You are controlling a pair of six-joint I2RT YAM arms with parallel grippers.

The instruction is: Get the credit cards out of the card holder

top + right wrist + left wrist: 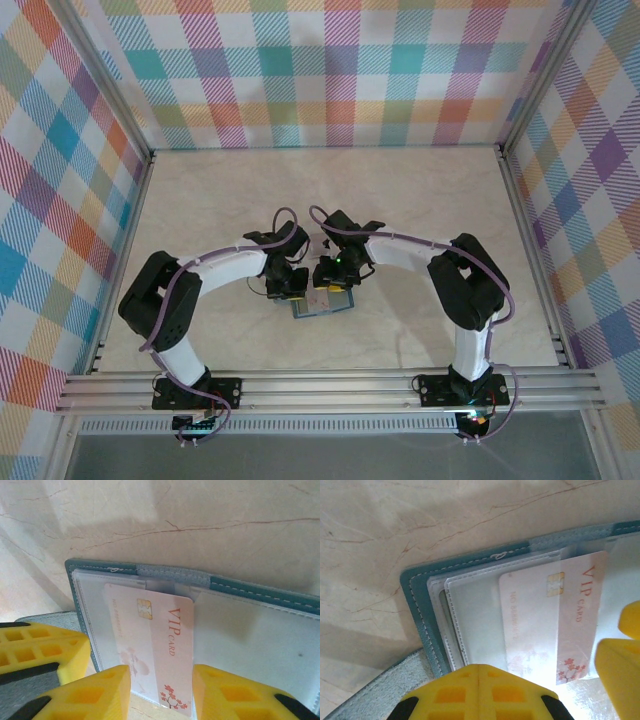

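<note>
The holder [322, 306] lies open on the desk [420, 200], at its front middle beneath both wrists. A pale VIP card [160, 640] sticks partway out of one of its clear pockets [475, 615]. The left jaws are pressed together over the holder's edge, while the right jaws stand apart with their yellow fingers [235, 695] either side of the card's free end; I cannot tell if they touch it.
</note>
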